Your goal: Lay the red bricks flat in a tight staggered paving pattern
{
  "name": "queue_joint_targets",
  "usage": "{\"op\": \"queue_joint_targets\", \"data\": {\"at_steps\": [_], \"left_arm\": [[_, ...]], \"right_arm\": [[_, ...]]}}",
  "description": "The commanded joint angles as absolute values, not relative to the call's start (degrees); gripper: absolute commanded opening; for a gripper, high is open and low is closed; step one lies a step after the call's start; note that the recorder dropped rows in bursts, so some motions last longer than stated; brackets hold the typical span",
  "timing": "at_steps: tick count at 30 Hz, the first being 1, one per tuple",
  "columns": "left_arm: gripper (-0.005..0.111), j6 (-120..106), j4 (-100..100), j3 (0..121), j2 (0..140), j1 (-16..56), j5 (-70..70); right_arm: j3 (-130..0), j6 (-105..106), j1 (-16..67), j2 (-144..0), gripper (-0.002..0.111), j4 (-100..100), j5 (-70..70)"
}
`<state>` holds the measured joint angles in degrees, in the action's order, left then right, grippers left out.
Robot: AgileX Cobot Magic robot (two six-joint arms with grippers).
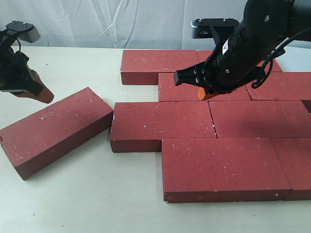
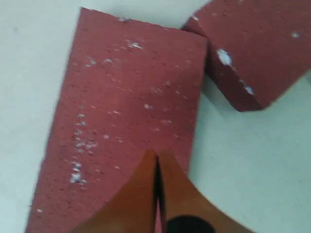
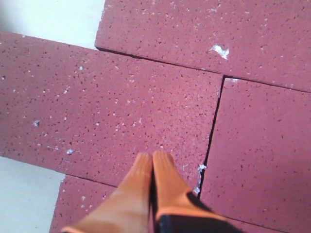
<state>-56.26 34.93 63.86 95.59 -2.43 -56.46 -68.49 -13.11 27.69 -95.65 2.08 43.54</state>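
Hovering over the paved bricks [image 1: 214, 121], the right gripper [image 1: 206, 93] is clenching nothing; the left gripper [image 1: 43, 93], clenched too, is hanging above 1 loose brick [image 1: 56, 128] lying askew on the table [image 1: 73, 63].

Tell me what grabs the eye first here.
A tight staggered patch of red bricks fills the centre and right of the exterior view. One loose brick lies askew at its left edge. The right gripper, shut, hangs over the patch; the left gripper, also shut, hovers far left.
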Motion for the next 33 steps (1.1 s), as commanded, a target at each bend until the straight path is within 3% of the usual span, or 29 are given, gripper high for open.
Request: {"op": "queue_joint_targets", "data": {"at_steps": [1, 6, 12, 16, 20, 33], "left_arm": [[0.0, -57.38, 33.69, 63.96, 96.06, -2.16, -64.75], [0.0, -59.61, 30.58, 62.11, 99.08, -0.99, -69.19], [0.0, -60.04, 20.17, 61.12, 102.84, 6.33, -69.78], [0.0, -48.14, 13.61, 61.12, 103.57, 9.4, -63.4], [0.0, -36.29, 7.21, 61.12, 103.57, 9.9, -61.02], [0.0, -35.99, -2.36, 61.12, 103.67, 9.8, -54.75]], "right_arm": [[-68.27, -13.16, 27.46, -95.22, -0.001, 2.1, 43.05], [-68.27, -13.16, 27.46, -95.22, -0.001, 2.1, 43.05], [-68.27, -13.16, 27.46, -95.22, -0.001, 2.1, 43.05], [-68.27, -13.16, 27.46, -95.22, -0.001, 2.1, 43.05], [-68.27, -13.16, 27.46, -95.22, -0.001, 2.1, 43.18], [-68.27, -13.16, 27.46, -95.22, -0.001, 2.1, 43.18]]}}
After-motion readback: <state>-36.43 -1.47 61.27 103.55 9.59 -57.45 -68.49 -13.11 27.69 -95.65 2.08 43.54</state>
